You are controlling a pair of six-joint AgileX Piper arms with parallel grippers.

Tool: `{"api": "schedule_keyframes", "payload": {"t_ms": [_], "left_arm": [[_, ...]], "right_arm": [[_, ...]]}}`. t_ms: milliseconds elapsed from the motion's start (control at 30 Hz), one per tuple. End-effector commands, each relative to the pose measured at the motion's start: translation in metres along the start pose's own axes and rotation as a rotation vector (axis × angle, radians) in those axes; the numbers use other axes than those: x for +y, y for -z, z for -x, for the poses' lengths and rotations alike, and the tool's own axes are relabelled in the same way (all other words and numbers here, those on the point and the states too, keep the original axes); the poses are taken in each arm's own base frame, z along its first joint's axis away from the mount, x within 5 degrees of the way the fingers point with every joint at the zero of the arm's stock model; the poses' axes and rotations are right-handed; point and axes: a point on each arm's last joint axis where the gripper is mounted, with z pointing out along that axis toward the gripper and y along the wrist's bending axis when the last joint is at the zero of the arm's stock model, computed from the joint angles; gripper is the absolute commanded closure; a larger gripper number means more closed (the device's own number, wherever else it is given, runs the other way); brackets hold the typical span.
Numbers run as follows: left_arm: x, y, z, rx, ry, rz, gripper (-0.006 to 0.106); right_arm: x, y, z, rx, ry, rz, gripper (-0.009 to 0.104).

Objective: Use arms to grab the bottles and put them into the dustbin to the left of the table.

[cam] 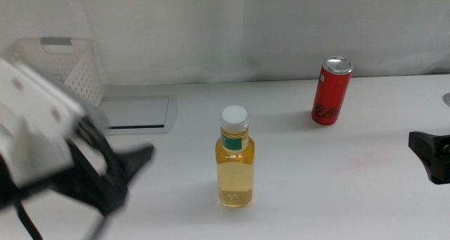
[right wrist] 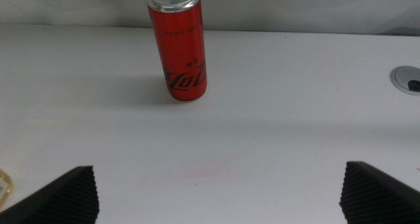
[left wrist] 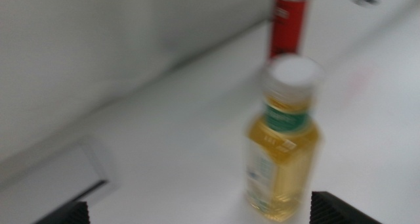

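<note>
A clear bottle of yellow liquid (cam: 235, 160) with a white cap and green label stands upright mid-table. A slim red can (cam: 332, 91) stands behind it to the right. My left gripper (cam: 131, 175) is motion-blurred, low at the left, a short way left of the bottle. In the left wrist view the bottle (left wrist: 282, 145) stands ahead of the open left gripper (left wrist: 200, 214), nearer one jaw, with the can (left wrist: 289, 23) behind. My right gripper (cam: 430, 154) waits at the right edge. The right wrist view shows it (right wrist: 216, 201) open, facing the can (right wrist: 178, 46).
The white perforated dustbin (cam: 65, 65) sits at the far left, behind the left arm. A grey panel (cam: 137, 113) lies flush in the white table (cam: 302, 198) beside it. A round cable hole (right wrist: 408, 78) is in the tabletop at the right.
</note>
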Motion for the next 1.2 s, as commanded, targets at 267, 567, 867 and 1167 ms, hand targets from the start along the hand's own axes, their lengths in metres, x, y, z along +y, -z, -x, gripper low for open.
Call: {"api": "schedule_keyframes", "payload": {"t_ms": [267, 567, 867, 1167], "left_arm": [[-0.043, -0.022, -0.053, -0.121, -0.01, -0.092, 0.014], [-0.045, -0.037, -0.093, -0.167, 0.114, 0.017, 0.014], [-0.061, -0.079, -0.115, -0.163, 0.14, -0.055, 0.014], [-0.075, -0.132, -0.126, -0.138, 0.131, -0.096, 0.014]], "right_arm": [[-0.002, 0.001, -0.001, -0.007, 0.024, -0.011, -0.008], [0.0, 0.001, 0.001, -0.031, 0.025, 0.001, -0.008], [0.0, 0.001, 0.002, -0.039, 0.029, 0.003, -0.008], [0.0, 0.001, 0.002, -0.039, 0.029, 0.003, -0.008]]}}
